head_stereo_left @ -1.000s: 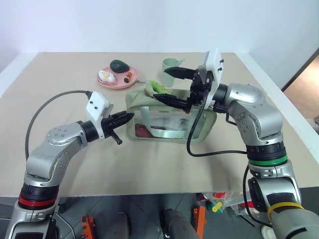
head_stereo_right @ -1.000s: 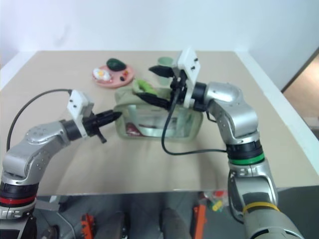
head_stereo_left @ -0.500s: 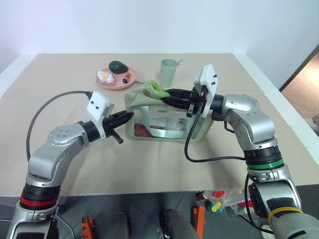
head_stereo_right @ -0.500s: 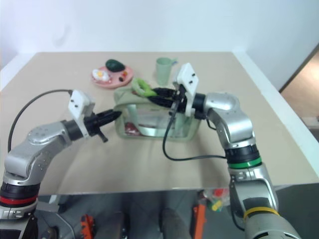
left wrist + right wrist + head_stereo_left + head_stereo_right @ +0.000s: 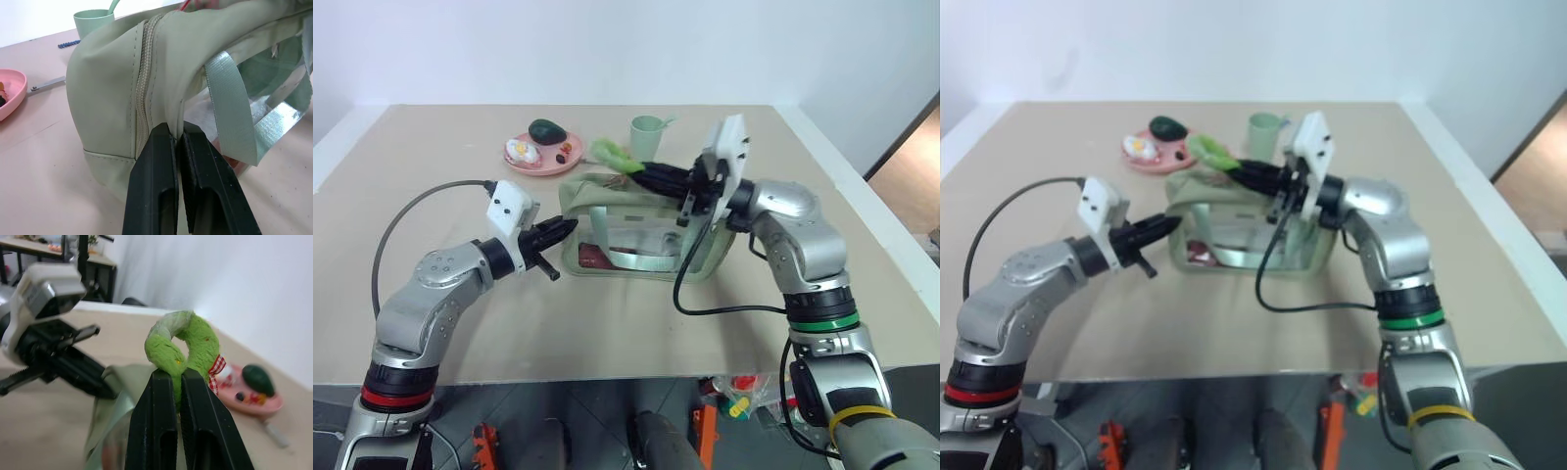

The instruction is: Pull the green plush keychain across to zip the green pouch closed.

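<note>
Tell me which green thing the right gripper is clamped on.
The green plush keychain: the fuzzy lime ring pinched in the right gripper. The green pouch is bigger and paler; the green cup stands behind, untouched.

Pouch (image 5: 641, 230) mid-table (image 5: 607, 323) — plate (image 5: 543, 154) behind-left, cup (image 5: 646, 135) behind.

Both arms are silver-grey metal, rounded jointed shells with small dark screws on the caps. Left arm (image 5: 431, 294): red band between black rings near the base. Right arm (image 5: 803, 245): green band mid-arm, yellow band lower down. Each wrist carries a white boxy camera housing (image 5: 507, 211) with a few dark holes. Black cable (image 5: 411, 220) arcs from the left housing back along the arm; another black cable (image 5: 690, 294) hangs in a loop off the right wrist. Fingers (image 5: 156, 196) are black, long, tapered, with slotted faces, probably plastic.
</note>
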